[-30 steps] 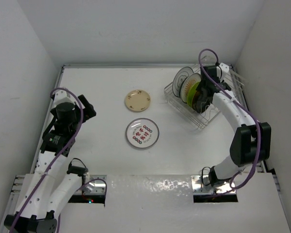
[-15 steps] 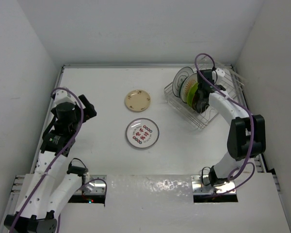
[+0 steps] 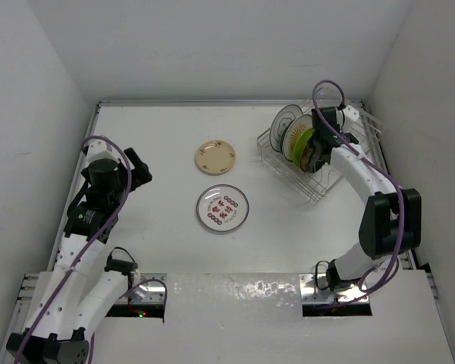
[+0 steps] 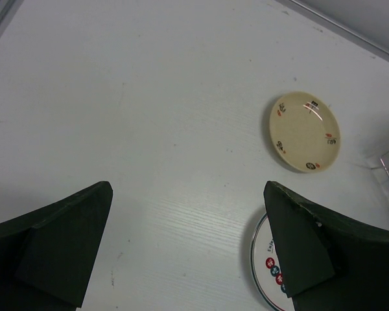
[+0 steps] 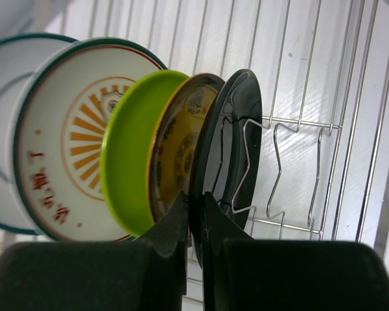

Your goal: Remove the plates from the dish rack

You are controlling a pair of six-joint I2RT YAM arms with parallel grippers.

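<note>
The wire dish rack (image 3: 322, 182) stands at the far right and holds several upright plates: white ones (image 3: 286, 120), a lime green one (image 5: 133, 149), a brown-yellow one (image 5: 175, 155) and a black one (image 5: 230, 136). My right gripper (image 5: 196, 206) is shut on the rim of the black plate, which stands in the rack (image 5: 324, 97). A cream plate (image 3: 215, 157) and a white plate with red and dark dots (image 3: 223, 208) lie flat on the table. My left gripper (image 4: 188, 253) is open and empty, hovering left of the dotted plate (image 4: 267, 259).
White walls close in the table on the left, back and right. The rack sits close to the right wall. The cream plate (image 4: 305, 131) lies ahead of the left gripper.
The right arm shifted slightly at the rack while staying on the black plate. The left arm has not moved.
</note>
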